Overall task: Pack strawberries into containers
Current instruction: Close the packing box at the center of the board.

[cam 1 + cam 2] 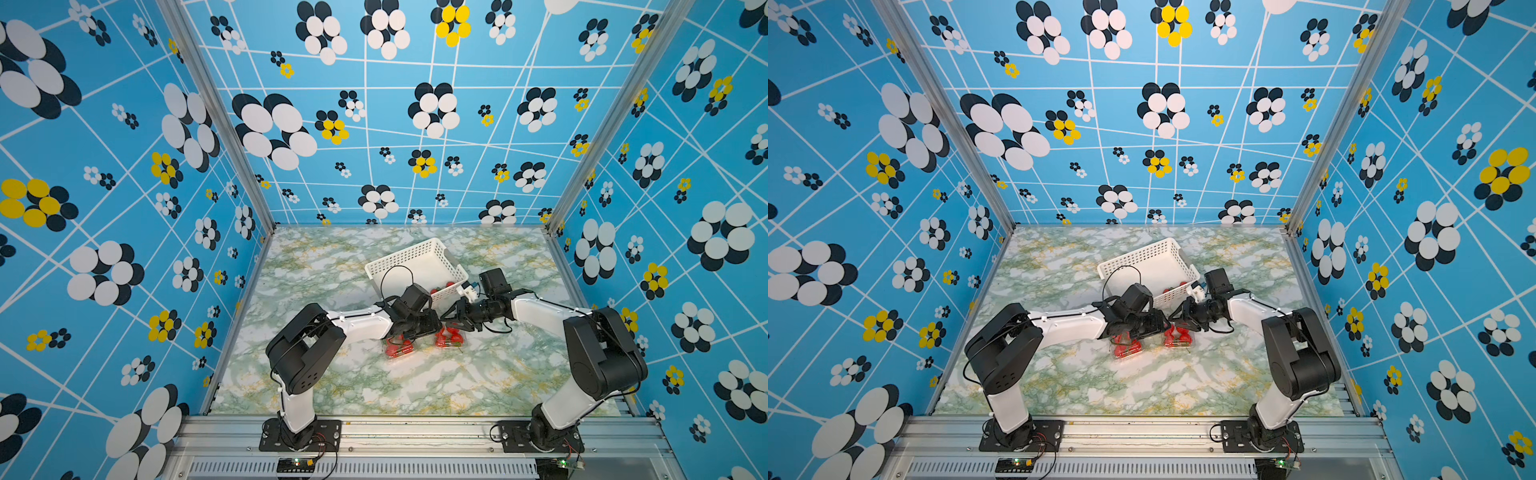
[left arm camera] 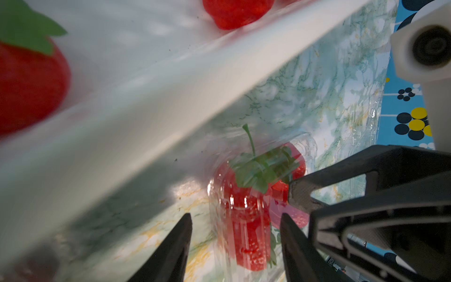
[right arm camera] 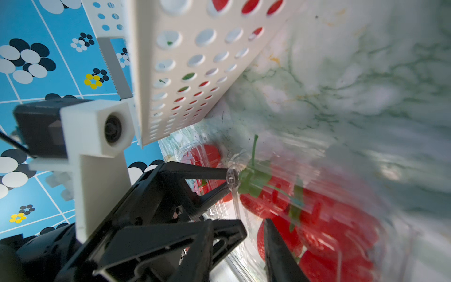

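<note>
In both top views we see the perforated basket (image 1: 415,255) at the middle of the table (image 1: 374,386), with a few strawberries (image 1: 447,285) in its near right corner. Just nearer, two clear containers lie side by side, the left container (image 1: 400,350) and the right container (image 1: 449,338), both red with fruit. The left gripper (image 1: 430,328) and right gripper (image 1: 454,323) meet above them.

In the left wrist view the left gripper's jaws stand apart, released, with the right container beyond their tips. Small print beside the right gripper is too blurred to read.

In the right wrist view the right gripper straddles that container's clear wall; we cannot tell whether it pinches. One of the left gripper's fingertips (image 3: 219,173) touches its rim.
</note>
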Controlling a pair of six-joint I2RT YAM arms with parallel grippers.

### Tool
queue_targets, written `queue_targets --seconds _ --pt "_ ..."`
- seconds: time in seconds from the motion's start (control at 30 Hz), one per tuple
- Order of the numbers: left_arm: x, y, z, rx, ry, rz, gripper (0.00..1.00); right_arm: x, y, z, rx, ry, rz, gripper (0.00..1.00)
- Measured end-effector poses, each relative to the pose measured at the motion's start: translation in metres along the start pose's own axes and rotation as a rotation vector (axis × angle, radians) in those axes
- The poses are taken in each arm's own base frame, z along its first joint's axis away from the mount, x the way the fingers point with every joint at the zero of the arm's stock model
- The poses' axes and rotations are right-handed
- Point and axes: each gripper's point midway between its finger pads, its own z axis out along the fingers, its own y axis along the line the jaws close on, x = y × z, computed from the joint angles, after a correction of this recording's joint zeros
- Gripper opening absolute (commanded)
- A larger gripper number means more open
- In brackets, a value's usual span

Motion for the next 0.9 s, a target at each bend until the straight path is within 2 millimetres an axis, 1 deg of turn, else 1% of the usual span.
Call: queue_targets --seconds 0.2,0.43,0.57,0.67,0.8,0.9 --pt "-0.001 -0.001 0.0 0.004 -0.003 0.001 0.59 0.0 0.0 -0.001 0.004 -0.005 -0.002 0.36" --pt "-0.005 -0.002 0.007 0.025 -0.019 0.002 0.59 0.002 -0.001 -0.003 0.017 -0.005 0.005 0.35" --pt "-0.009 -0.002 0.01 0.05 -0.033 -0.005 0.56 0.002 -0.001 -0.004 0.019 -0.005 0.003 0.35" --pt "-0.01 -0.001 0.01 0.065 -0.039 -0.01 0.52 0.003 -0.001 -0.004 0.021 -0.002 0.006 0.35" --pt "-0.011 -0.001 0.011 0.08 -0.049 -0.012 0.5 0.005 -0.004 -0.004 0.033 0.002 0.015 0.35" --pt "-0.012 0.001 0.011 0.09 -0.059 -0.021 0.47 0.005 -0.005 -0.004 0.04 0.002 0.018 0.35"
